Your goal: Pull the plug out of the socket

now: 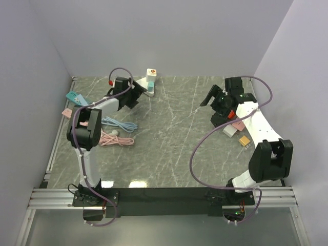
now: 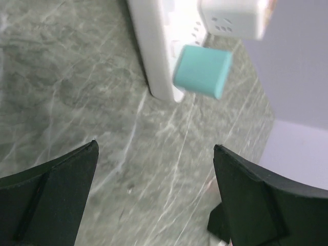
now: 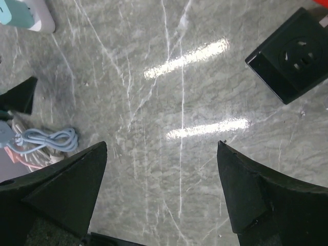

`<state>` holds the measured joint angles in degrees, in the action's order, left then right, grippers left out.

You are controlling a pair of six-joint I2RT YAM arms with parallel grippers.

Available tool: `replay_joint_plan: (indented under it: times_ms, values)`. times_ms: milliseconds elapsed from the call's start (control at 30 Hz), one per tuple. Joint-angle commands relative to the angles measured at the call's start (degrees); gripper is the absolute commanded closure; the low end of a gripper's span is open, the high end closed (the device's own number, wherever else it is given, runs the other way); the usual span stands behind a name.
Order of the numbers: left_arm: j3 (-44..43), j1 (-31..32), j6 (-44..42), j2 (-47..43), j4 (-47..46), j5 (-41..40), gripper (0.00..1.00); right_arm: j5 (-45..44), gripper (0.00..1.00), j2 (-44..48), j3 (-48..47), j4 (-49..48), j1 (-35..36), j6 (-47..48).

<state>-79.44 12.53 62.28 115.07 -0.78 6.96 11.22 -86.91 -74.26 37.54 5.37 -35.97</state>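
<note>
A white socket strip (image 1: 149,90) lies at the back of the table, with a teal plug (image 1: 152,84) and a white plug (image 1: 151,74) in it. In the left wrist view the strip (image 2: 154,51) is ahead, with the teal plug (image 2: 201,70) and the white plug (image 2: 230,18) sticking out of it. My left gripper (image 1: 137,97) (image 2: 156,154) is open and empty, just short of the strip and not touching it. My right gripper (image 1: 209,97) (image 3: 161,148) is open and empty above bare table at the right.
A black socket cube (image 3: 289,54) sits by the right gripper. Blue cable (image 1: 119,124) and pink cable (image 1: 117,139) lie at the left, with teal (image 1: 76,97) and pink (image 1: 66,111) adapters. White (image 1: 230,129) and orange (image 1: 244,140) adapters lie at the right.
</note>
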Motion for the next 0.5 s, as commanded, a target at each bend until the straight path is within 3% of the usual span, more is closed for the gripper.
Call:
replay_joint_plan:
  times_ms: [0, 133, 467]
  values:
    - [-2.3, 0.5, 9.8, 3.2, -6.4, -6.8, 0.01, 1.4, 0.06, 3.7, 1.6, -2.8, 0.0, -0.1]
    - [-4.1, 1.3, 12.6, 7.3, -7.8, -12.8, 0.01, 2.1, 0.06, 4.6, 3.1, -3.3, 0.0, 0.5]
    - [-16.3, 1.8, 14.9, 21.5, -11.9, -9.3, 0.03, 4.2, 0.06, 1.3, 2.9, -2.7, 0.0, 2.3]
